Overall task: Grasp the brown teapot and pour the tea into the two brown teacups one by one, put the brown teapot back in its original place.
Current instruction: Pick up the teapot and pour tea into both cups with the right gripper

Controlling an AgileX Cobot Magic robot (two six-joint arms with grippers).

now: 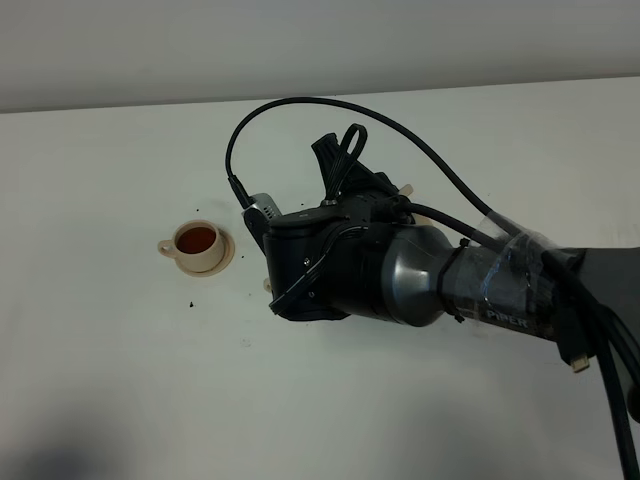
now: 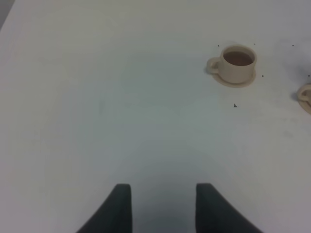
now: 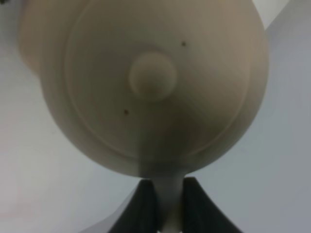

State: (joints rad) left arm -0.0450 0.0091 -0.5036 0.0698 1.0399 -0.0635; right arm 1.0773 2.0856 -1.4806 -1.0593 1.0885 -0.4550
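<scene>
The brown teapot (image 3: 152,80) fills the right wrist view, lid knob in the middle. My right gripper (image 3: 168,188) is shut on its loop handle. In the exterior high view the right arm (image 1: 400,270) reaches across the middle and hides the teapot. One brown teacup (image 1: 197,245) stands on its saucer at the left, full of dark tea; it also shows as the teacup (image 2: 236,63) in the left wrist view. Only an edge of the second teacup (image 2: 305,97) shows. A thin beige rim (image 1: 428,213) peeks out behind the arm; I cannot tell whether it is the original place. My left gripper (image 2: 163,206) is open over bare table.
The white table (image 1: 120,380) carries a few dark specks (image 1: 190,303) near the filled cup. Black cables (image 1: 300,105) loop above the right arm and trail off to the right. A grey wall runs along the table's far edge.
</scene>
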